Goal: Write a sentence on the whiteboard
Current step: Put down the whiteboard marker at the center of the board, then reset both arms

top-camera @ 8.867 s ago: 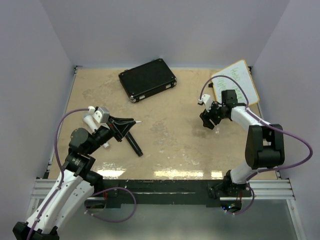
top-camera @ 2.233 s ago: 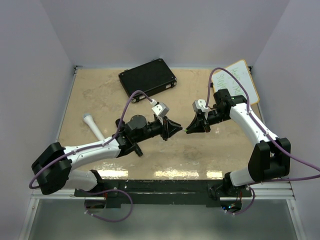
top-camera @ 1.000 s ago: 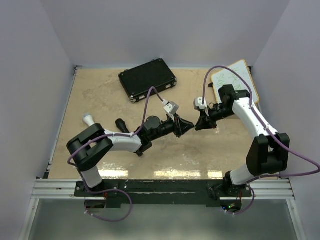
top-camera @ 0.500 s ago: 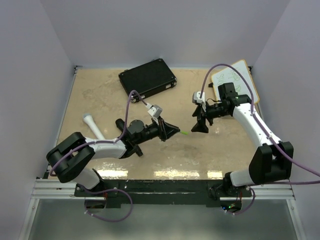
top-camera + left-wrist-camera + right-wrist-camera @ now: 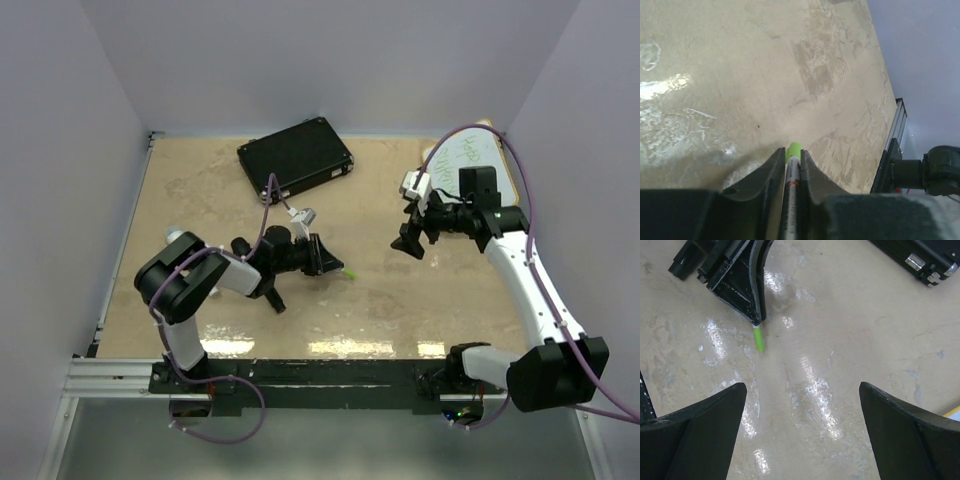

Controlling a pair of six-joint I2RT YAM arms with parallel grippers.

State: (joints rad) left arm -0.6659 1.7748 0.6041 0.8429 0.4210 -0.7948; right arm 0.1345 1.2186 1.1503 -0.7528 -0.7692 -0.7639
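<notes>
The whiteboard (image 5: 478, 158) leans at the far right, its orange rim partly hidden behind my right arm. Green scribbles of the sentence (image 5: 468, 152) cross its face. My left gripper (image 5: 322, 256) is low over the middle of the table, shut on a marker whose green end (image 5: 348, 272) sticks out past the fingers. The left wrist view shows the marker (image 5: 792, 165) pinched between the jaws of the left gripper (image 5: 792, 151). My right gripper (image 5: 410, 241) hovers to the right of it, open and empty. In the right wrist view the right gripper (image 5: 802, 386) frames bare table, with the marker's green end (image 5: 759, 338) ahead.
A black case (image 5: 295, 158) lies at the back centre, also in the right wrist view's corner as the black case (image 5: 920, 255). A white cylinder (image 5: 173, 234) and a black stick (image 5: 270, 295) lie by the left arm. Walls close in on three sides.
The two grippers met a second ago. The right gripper has since opened wide and drawn back right, while the left gripper pulled back left with the marker.
</notes>
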